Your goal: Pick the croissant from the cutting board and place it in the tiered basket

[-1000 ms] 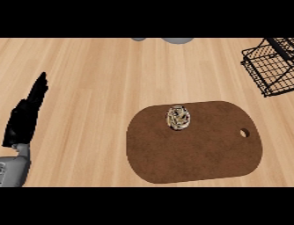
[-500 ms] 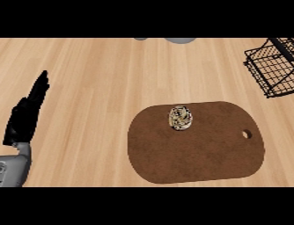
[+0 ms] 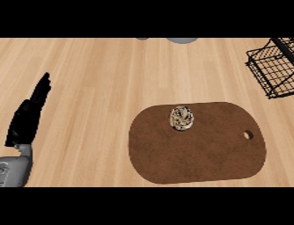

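We see nothing done yet: croissant (image 3: 182,117) on board (image 3: 198,151), basket (image 3: 284,66) well apart, left hand (image 3: 29,115) idle, fingers straight, together.

Only one arm is shown, at the lower left edge of the view. The left hand (image 3: 27,117) is seen as plain matte black, long and narrow, thinning to slim fingertips (image 3: 43,85); surface detail on it is lost in the dark. It is joined by a short pale grey wrist (image 3: 25,150) to a light grey forearm (image 3: 6,170) with a smooth, rounded shell. A darker grey inset with a roundish outline is marked on the forearm's upper face.
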`<action>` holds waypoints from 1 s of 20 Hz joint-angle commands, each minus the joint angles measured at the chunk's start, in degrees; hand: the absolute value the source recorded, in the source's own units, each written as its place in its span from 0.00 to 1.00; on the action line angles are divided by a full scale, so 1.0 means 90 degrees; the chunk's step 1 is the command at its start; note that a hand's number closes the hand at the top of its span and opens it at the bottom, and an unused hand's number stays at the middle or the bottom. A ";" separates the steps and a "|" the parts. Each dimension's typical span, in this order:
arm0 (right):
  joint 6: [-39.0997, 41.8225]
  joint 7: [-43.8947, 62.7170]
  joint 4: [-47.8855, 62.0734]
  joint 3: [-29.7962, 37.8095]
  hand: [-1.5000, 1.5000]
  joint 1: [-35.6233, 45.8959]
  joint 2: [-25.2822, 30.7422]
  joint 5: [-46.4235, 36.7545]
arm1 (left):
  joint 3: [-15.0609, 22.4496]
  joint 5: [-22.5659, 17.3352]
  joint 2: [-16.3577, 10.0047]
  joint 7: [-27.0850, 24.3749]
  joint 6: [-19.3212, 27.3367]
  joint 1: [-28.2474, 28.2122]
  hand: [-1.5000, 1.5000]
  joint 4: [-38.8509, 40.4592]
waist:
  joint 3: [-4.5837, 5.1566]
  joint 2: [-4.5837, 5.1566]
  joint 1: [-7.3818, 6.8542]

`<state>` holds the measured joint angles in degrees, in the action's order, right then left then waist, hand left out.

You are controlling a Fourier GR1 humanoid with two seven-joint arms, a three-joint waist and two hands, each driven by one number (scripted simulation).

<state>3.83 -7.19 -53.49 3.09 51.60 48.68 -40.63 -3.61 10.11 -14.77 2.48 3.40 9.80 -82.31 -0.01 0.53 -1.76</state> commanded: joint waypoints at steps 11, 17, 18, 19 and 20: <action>0.0554 -0.1861 0.3156 0.0177 1.00 0.1044 -0.0120 -0.0236 | 0.0136 0.0237 0.0257 0.0141 0.0167 -0.0027 0.50 -0.0177 | -0.0003 0.0015 -0.0034; 0.0587 -0.1777 0.4060 0.0602 0.00 0.0866 -0.0230 0.0014 | 0.0006 0.0060 0.0086 0.0103 -0.0094 -0.0076 0.50 -0.0283 | -0.0009 0.0024 -0.0046; 0.0898 -0.1780 0.4016 0.0718 0.00 0.1142 -0.0071 0.0133 | 0.0075 0.0131 0.0177 0.0345 -0.0007 -0.0004 0.50 -0.0392 | -0.0008 0.0005 -0.0012; 0.0654 -0.1775 0.4250 0.0828 0.00 0.1121 -0.0289 0.0207 | 0.0057 0.0142 0.0111 0.0504 -0.0047 0.0290 0.50 -0.0298 | -0.0014 0.0046 -0.0072; 0.0400 -0.1721 0.4123 0.1039 0.00 0.1090 -0.0549 0.0441 | 0.0013 0.0109 0.0189 0.0046 0.0000 -0.0018 0.50 -0.0108 | -0.0008 0.0026 -0.0031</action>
<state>9.47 -22.08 -18.78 9.31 60.95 46.22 -39.29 -3.50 10.92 -13.74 4.22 3.05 10.38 -84.05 -0.06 0.76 -2.14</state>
